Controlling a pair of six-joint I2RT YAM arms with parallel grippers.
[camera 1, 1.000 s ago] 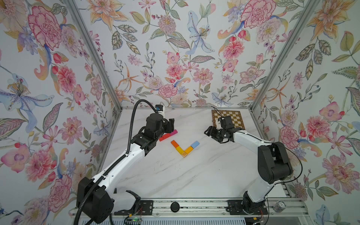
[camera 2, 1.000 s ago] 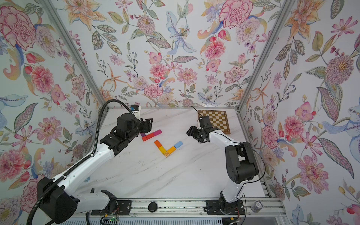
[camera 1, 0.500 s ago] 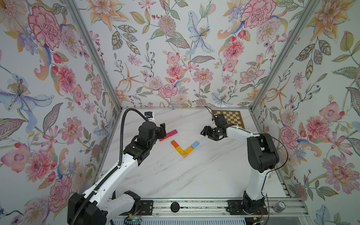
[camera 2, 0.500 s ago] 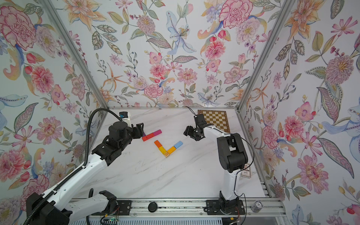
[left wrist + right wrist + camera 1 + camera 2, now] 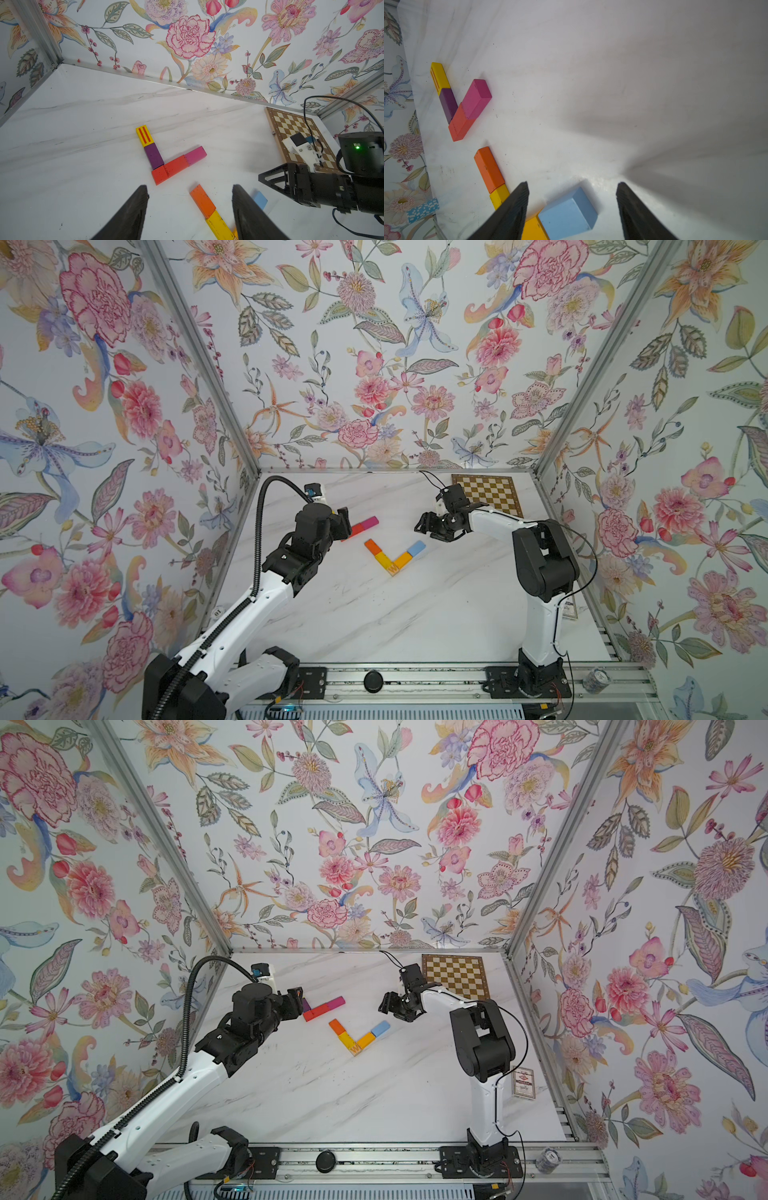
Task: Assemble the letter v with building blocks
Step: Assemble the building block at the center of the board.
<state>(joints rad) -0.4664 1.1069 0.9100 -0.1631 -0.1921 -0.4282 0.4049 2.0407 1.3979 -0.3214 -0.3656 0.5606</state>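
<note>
In the middle of the marble table lies the letter v in building blocks: an orange block (image 5: 372, 546), a yellow one (image 5: 383, 560), a W cube (image 5: 392, 570), an amber one (image 5: 403, 560) and a light blue one (image 5: 416, 548). Behind it to the left a second angle joins a magenta block (image 5: 336, 1003), red ones (image 5: 316, 1011), a purple one (image 5: 154, 155) and a striped yellow one (image 5: 144, 135). My left gripper (image 5: 343, 524) (image 5: 190, 189) hovers open beside the red end. My right gripper (image 5: 420, 523) (image 5: 572, 185) hangs open above the light blue block (image 5: 566, 214), touching nothing.
A brown-and-cream chessboard (image 5: 488, 493) lies at the back right corner. A flat card box (image 5: 523, 1082) rests by the right wall behind the right arm. A small patterned roll (image 5: 547, 1161) sits on the front rail. Flowered walls close in three sides.
The left gripper has drawn back a little toward the front. The right arm has swung left, bringing its gripper nearer the light blue end. No block has moved.
</note>
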